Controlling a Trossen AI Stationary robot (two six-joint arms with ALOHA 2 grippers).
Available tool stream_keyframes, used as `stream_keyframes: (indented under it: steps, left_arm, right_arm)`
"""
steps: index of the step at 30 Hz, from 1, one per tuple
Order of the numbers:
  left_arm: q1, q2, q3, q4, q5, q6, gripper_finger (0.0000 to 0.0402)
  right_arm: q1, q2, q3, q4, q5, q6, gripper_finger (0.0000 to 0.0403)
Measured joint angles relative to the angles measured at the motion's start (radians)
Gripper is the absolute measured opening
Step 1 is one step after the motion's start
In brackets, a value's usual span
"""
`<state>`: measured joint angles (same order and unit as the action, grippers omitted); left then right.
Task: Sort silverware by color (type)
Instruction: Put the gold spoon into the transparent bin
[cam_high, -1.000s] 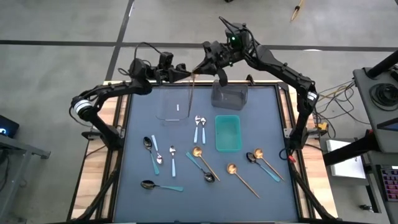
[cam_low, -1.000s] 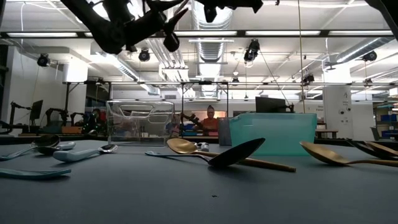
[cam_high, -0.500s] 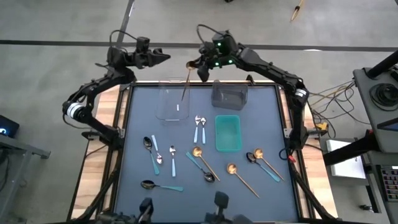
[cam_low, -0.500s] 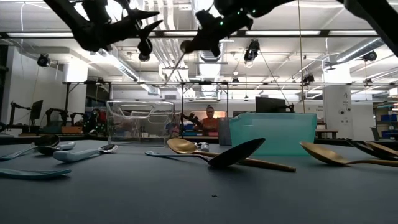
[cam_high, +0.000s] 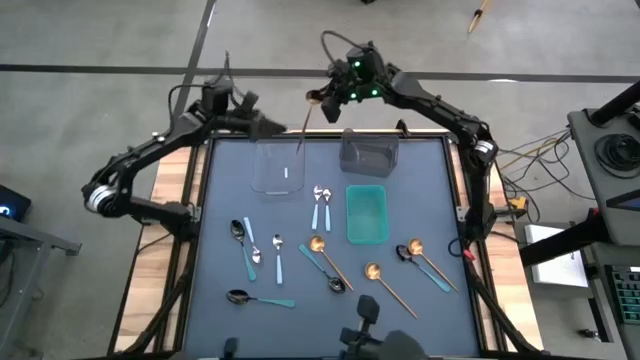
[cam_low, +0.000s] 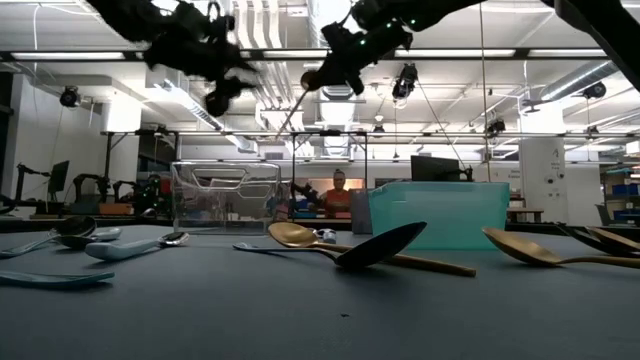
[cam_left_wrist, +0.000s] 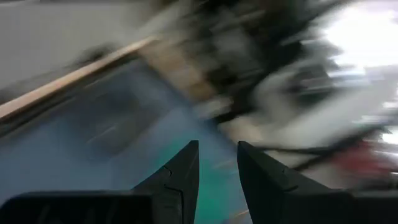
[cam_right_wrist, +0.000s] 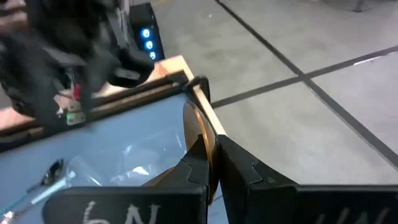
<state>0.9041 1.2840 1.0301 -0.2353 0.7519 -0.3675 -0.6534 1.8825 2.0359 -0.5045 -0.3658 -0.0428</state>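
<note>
My right gripper hovers above the table's far edge, shut on a gold spoon whose handle slants down over the clear bin. My left gripper is open in the air over the bin's far left corner, a little left of the spoon and holding nothing. The other spoons lie flat on the mat: light-blue-handled ones, teal-handled ones and gold ones. A small pale piece lies inside the clear bin. My right gripper pinches the gold spoon between its two fingers at the bowl end. The spoon is lifted clear. Its thin handle hangs slanting down from the fingers toward the clear bin.
A grey bin sits at the far edge, right of the clear bin, and a teal bin stands at mid-table. Wooden rails border the dark mat. Spoons are scattered across the near half.
My left gripper has drawn away from the gold spoon toward the far left, then come back down toward the clear bin. The spoon stays with my right gripper, which has turned and lowered it, so the handle now slants instead of hanging straight.
</note>
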Motion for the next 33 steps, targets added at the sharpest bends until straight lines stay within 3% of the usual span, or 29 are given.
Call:
stream_keyframes:
  steps: [2, 3, 8, 12, 23, 28, 33]
  left_arm:
    - [-0.015, -0.028, 0.025, -0.159, -0.173, 0.109, 0.0091]
    - [-0.029, -0.034, 0.033, -0.158, -0.203, 0.131, 0.0091]
    - [-0.081, -0.030, 0.037, 0.121, -0.104, 0.095, 0.0092]
    - [-0.087, 0.013, 0.037, 0.243, -0.107, 0.041, 0.0104]
    - [-0.104, 0.166, 0.036, 0.324, -0.115, -0.010, 0.0188]
    - [-0.110, 0.195, 0.035, 0.363, -0.112, -0.013, 0.0188]
    - [-0.113, 0.196, 0.035, 0.402, -0.113, -0.016, 0.0160]
  right_arm:
    - [-0.003, -0.007, 0.002, 0.003, -0.006, 0.014, 0.0009]
    - [-0.003, -0.008, 0.002, 0.003, -0.009, 0.017, 0.0009]
    - [0.013, 0.004, 0.001, 0.008, -0.033, 0.017, 0.0009]
    - [0.028, 0.004, 0.001, 0.015, -0.035, 0.008, 0.0009]
    - [0.034, 0.004, 0.001, 0.012, -0.035, 0.006, 0.0009]
    - [0.034, 0.004, 0.001, 0.011, -0.035, 0.009, 0.0009]
    - [0.034, 0.004, 0.001, 0.011, -0.034, 0.009, 0.0009]
